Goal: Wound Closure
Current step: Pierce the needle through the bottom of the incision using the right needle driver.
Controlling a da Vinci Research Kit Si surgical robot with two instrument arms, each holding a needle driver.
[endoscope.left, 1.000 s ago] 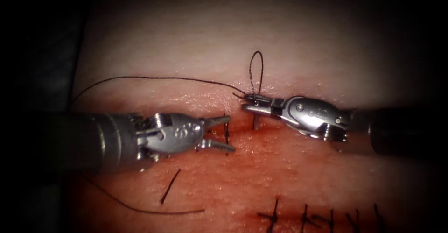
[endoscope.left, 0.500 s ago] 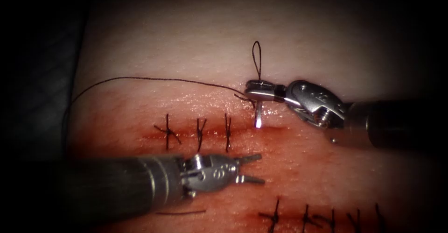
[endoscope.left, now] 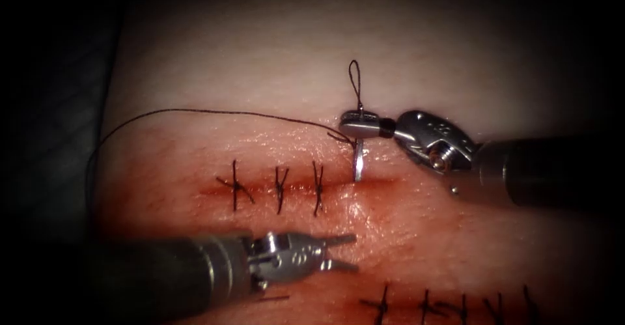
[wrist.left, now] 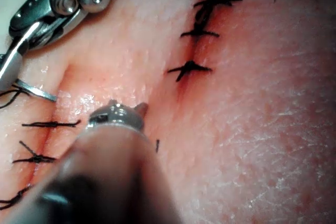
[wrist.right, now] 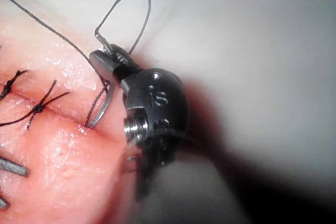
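Three stitches (endoscope.left: pixel 278 187) cross the cut (endoscope.left: pixel 377 183). The right tool (endoscope.left: pixel 359 124), clamped on the needle (endoscope.left: pixel 357 162) near its thread (endoscope.left: pixel 215 111) end, points it at the cut. The left tool (endoscope.left: pixel 344 252), jaws parted and empty, hovers on the near side.

Down along the near edge there's a second seam, a row of dark finished stitches (endoscope.left: pixel 426 302) each lying crosswise over its own closed line, and the left wrist view catches that same row (wrist.left: pixel 191 68) running away across the tissue (endoscope.left: pixel 273 58). A short loose scrap of thread (endoscope.left: pixel 273 297) lies flat off to the left of that row, apart from it. Red fluid (endoscope.left: pixel 384 224) glistens on the surface, and a dark surface (endoscope.left: pixel 52 103) borders the tissue's left edge.
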